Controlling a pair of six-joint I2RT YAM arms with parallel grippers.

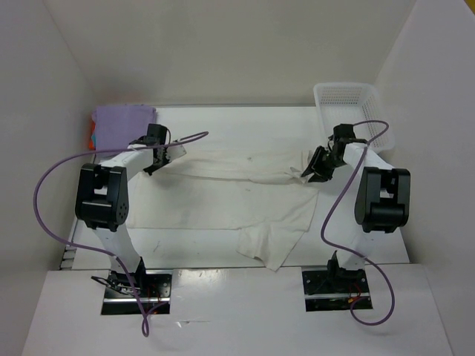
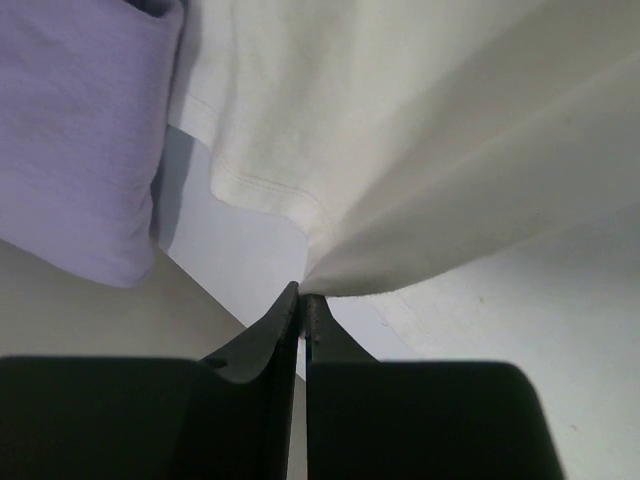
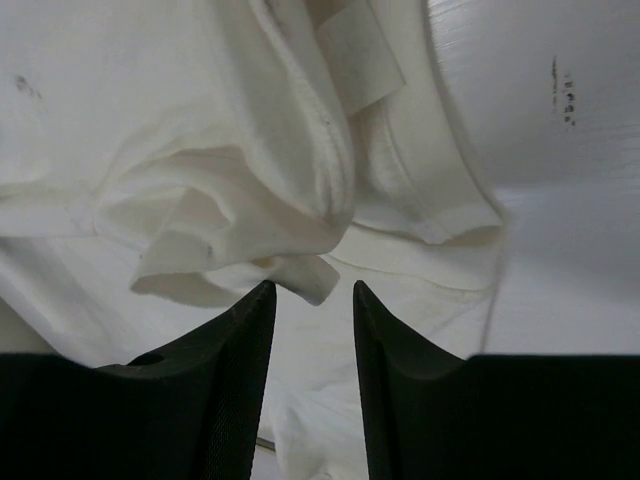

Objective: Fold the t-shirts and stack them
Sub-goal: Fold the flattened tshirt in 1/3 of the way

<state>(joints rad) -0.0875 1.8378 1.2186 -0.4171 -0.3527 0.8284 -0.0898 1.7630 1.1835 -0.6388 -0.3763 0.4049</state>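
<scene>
The off-white t-shirt (image 1: 245, 189) lies spread across the middle of the table, its far edge bunched into a ridge. My left gripper (image 1: 157, 165) is shut on its left corner (image 2: 330, 275) and lifts the cloth taut. My right gripper (image 1: 310, 172) is open just above the crumpled right end (image 3: 240, 200), with a loose fold (image 3: 310, 280) between its fingertips. The lavender t-shirt (image 1: 122, 126) lies folded at the far left, also in the left wrist view (image 2: 80, 130), on top of an orange one (image 1: 92, 137). The teal-blue shirt is out of view.
A white mesh basket (image 1: 350, 111) stands at the far right corner, just behind my right arm. White walls close in the table on three sides. Purple cables loop from both arms.
</scene>
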